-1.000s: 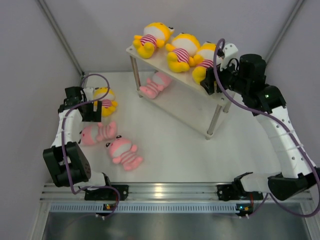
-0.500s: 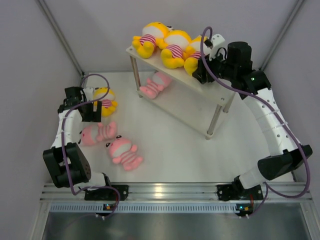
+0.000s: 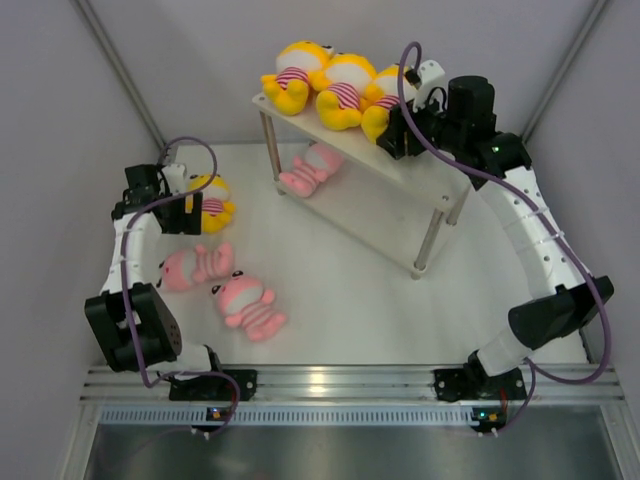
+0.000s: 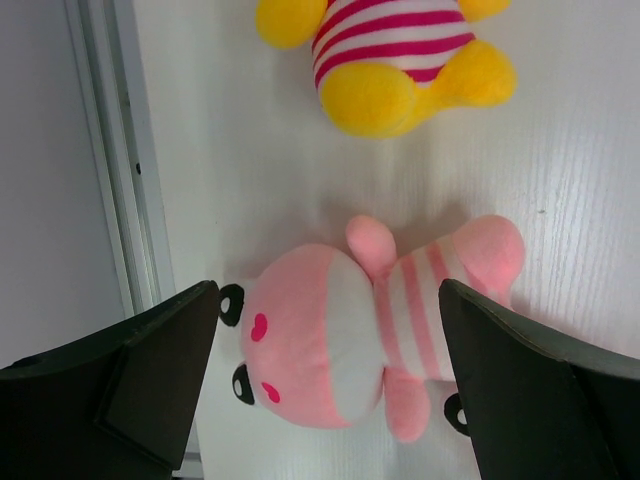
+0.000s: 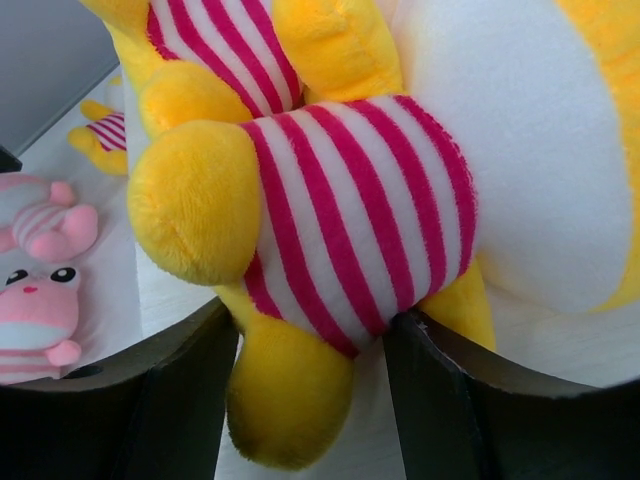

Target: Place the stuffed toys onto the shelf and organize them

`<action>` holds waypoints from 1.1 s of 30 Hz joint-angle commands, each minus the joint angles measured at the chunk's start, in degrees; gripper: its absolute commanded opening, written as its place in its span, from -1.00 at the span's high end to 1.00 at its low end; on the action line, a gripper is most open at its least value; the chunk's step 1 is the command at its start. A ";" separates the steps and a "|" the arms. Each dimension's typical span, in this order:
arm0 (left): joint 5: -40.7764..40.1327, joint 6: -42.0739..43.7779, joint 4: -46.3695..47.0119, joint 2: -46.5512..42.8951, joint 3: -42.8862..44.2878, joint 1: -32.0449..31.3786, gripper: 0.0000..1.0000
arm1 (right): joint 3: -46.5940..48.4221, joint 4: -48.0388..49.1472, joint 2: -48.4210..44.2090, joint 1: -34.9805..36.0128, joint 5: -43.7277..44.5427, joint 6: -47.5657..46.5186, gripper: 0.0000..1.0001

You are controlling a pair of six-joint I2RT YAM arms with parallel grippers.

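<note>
The white shelf (image 3: 400,190) stands at the back. Three yellow stuffed toys lie bunched at the far left end of its top board (image 3: 300,72) (image 3: 343,88) (image 3: 380,98). My right gripper (image 3: 394,135) is half open on the rightmost yellow toy (image 5: 360,200), its jaws round the striped body and one leg. A pink toy (image 3: 310,168) lies under the shelf. My left gripper (image 3: 180,212) is open over a pink toy (image 4: 340,345), beside a yellow toy (image 3: 208,198) on the table. Another pink toy (image 3: 250,303) lies nearer the front.
The shelf's thin metal legs (image 3: 428,240) stand mid-table. Grey walls close in the left, back and right. An aluminium rail (image 3: 320,385) runs along the front edge. A wall rail (image 4: 110,150) runs just left of my left gripper.
My right gripper moved left along the top board with its yellow toy, shoving the other two yellow toys toward the far left end. My left gripper shifted slightly back.
</note>
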 commanded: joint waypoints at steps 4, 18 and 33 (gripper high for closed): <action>2.18 1.94 0.42 4.40 6.47 -1.37 -0.92 | 1.43 0.57 -5.04 -0.71 0.55 -0.90 -0.45; -3.80 3.18 1.30 25.93 20.27 -7.18 -0.46 | -0.76 -1.72 -12.43 -0.71 2.14 -3.89 -0.64; 8.58 1.60 -2.12 7.68 12.47 -7.35 1.00 | -2.52 -0.58 -21.47 0.25 1.45 -5.64 -0.61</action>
